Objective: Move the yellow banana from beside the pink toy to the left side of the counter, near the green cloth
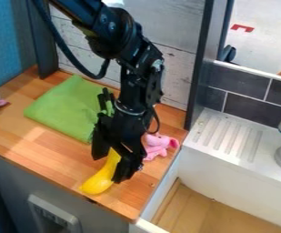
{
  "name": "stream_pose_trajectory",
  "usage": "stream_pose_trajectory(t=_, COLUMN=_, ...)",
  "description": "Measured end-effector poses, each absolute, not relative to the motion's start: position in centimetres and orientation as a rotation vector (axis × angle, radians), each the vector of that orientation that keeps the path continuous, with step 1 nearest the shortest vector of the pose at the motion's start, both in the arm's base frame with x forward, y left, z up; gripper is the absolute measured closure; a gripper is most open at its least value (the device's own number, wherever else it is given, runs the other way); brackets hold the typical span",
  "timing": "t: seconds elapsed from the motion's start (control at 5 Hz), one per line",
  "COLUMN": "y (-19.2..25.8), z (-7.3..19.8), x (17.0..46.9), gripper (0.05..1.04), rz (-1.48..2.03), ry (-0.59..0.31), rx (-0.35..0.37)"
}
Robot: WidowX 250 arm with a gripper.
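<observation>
Two fingers of the black gripper [110,167] are set apart, with the yellow banana-shaped item [100,180] located between them. The item is supported on the wooden worktop [51,154], near its front edge, and its rounded end is directed toward 7 o'clock. Relative to the gripper, a pink plush toy [159,144] is positioned close by at 2 o'clock, and a green cloth [67,107] is laid flat at 11 o'clock. A ribbed white drainboard [230,129] is located beyond the toy, between 2 and 3 o'clock.

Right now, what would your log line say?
gripper: at yellow curved object | beside: pink toy | nearby: green cloth | surface: wooden counter
</observation>
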State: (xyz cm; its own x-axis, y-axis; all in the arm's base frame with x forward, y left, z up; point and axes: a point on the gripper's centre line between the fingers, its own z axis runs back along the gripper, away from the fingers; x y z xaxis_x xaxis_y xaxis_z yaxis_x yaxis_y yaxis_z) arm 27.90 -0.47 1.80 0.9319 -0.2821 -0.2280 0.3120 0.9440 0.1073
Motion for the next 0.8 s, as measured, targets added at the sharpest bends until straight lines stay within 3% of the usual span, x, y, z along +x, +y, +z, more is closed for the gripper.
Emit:
stream_pose_trajectory(t=0.2, y=-0.6, z=0.3, x=27.7, gripper=0.081, rz=-0.323, ry=0.244, rx=0.125)
stream_pose_trajectory(t=0.4, y=-1.0, z=0.1, x=27.9, gripper=0.136, rz=-0.33, ry=0.215, rx=0.102)
stream_pose_trajectory(t=0.8, y=-0.7, z=1.0, x=26.7, gripper=0.544, rz=-0.322, ry=0.206, rx=0.119)
